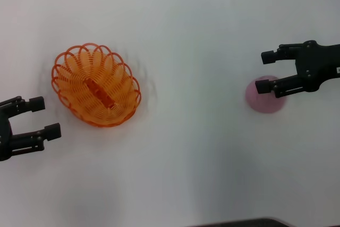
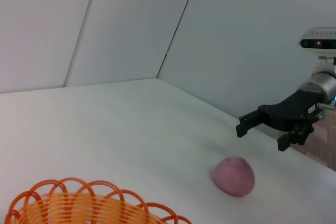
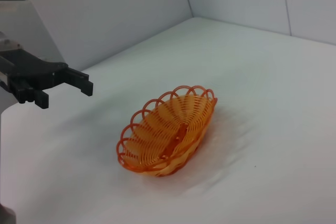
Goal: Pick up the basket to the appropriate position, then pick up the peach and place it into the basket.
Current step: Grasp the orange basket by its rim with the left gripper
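Orange looped-wire basket [image 1: 96,85] upright, matte pink peach [image 1: 265,97] under right gripper [image 1: 265,70]

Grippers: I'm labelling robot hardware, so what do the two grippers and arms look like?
Both the left gripper and the right gripper are matte black, each with two blocky, square-tipped fingers on linked bars. In the left wrist view, the right gripper joins a silver cylindrical wrist carrying a white camera module with a dark lens strip. No markings are legible.
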`<act>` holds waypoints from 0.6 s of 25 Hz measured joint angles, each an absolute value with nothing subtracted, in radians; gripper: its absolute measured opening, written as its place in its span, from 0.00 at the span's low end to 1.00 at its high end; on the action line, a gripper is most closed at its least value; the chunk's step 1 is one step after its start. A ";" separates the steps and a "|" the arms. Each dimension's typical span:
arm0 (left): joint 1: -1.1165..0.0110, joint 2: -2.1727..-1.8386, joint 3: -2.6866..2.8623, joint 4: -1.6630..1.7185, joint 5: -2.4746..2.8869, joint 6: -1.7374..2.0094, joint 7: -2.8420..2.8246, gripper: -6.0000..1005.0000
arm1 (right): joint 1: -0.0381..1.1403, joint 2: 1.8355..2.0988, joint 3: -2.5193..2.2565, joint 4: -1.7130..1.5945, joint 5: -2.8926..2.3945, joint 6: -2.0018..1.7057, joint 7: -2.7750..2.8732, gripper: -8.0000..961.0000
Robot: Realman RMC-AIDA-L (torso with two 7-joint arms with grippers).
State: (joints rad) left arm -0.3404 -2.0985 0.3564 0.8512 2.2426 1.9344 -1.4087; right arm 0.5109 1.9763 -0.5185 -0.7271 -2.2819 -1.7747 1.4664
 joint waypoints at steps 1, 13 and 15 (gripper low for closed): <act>-0.340 -2.098 0.357 0.851 2.243 1.934 -1.409 0.87 | 0.511 1.977 -0.519 -0.727 -2.282 -1.775 1.466 0.98; -0.336 -2.100 0.357 0.851 2.243 1.934 -1.408 0.87 | 0.510 1.980 -0.519 -0.727 -2.284 -1.778 1.466 0.98; -0.335 -2.101 0.357 0.851 2.243 1.934 -1.408 0.87 | 0.510 1.980 -0.519 -0.727 -2.284 -1.779 1.466 0.98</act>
